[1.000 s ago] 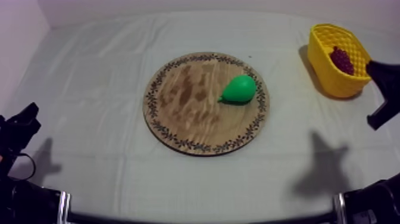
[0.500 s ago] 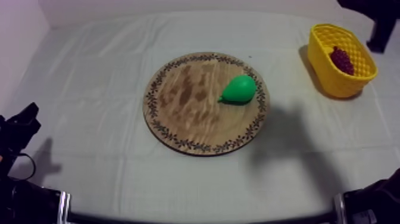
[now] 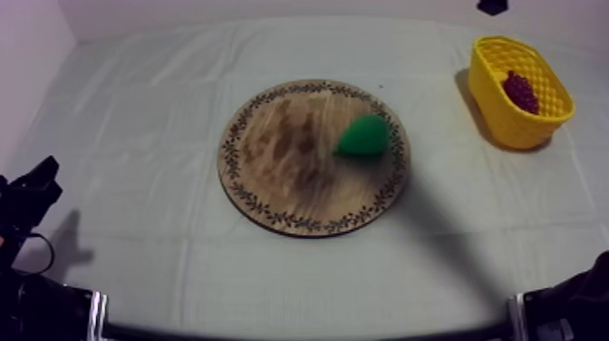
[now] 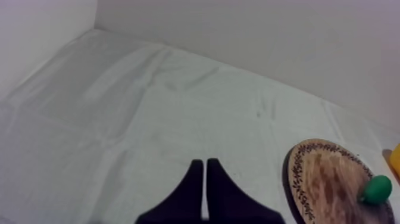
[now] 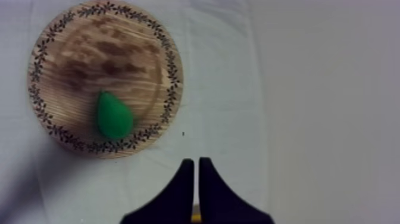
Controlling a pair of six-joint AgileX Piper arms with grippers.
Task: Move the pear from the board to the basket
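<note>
Right gripper (image 5: 196, 162): fingers together, empty, high over cloth. Pear (image 5: 113, 117) on board (image 5: 71, 53), ahead of it, well apart. Likely lining up descent. Left gripper (image 4: 205, 162): fingers together, parked clear, probably to leave room. Basket (image 3: 494, 109) holds grapes (image 3: 519, 89).

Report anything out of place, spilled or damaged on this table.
Nothing stands out. The pear lies on its side on the board, the grapes sit in the upright basket. The cloth is only lightly creased.
</note>
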